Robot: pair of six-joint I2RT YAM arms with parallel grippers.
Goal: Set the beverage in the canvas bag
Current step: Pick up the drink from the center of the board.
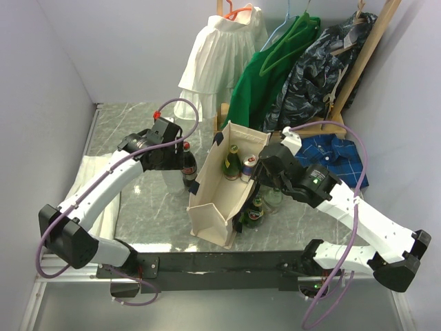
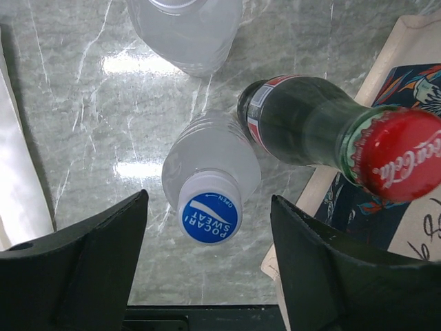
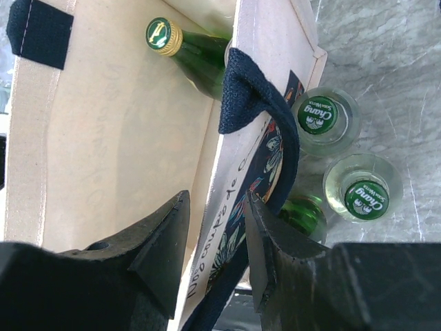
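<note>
The cream canvas bag (image 1: 210, 214) stands upright mid-table with its mouth open; a green bottle (image 3: 186, 45) and a can (image 1: 248, 165) are inside. My left gripper (image 2: 209, 200) hangs open over a beverage, a clear Pocari Sweat bottle with a blue cap (image 2: 208, 217). The cap sits between the fingers, touching neither. A cola bottle with a red cap (image 2: 400, 155) stands just right of it, against the bag (image 2: 413, 76). My right gripper (image 3: 217, 200) is open and straddles the bag's right wall (image 3: 117, 138) by its navy strap (image 3: 265, 103).
Two Chang bottles (image 3: 320, 117) (image 3: 365, 196) and a green bottle (image 3: 303, 214) stand outside the bag on the right. Another clear bottle (image 2: 186, 27) stands beyond the Pocari. A white cloth (image 1: 103, 200) lies at the left edge. Hung clothes (image 1: 275, 69) and a plaid shirt (image 1: 337, 155) fill the back.
</note>
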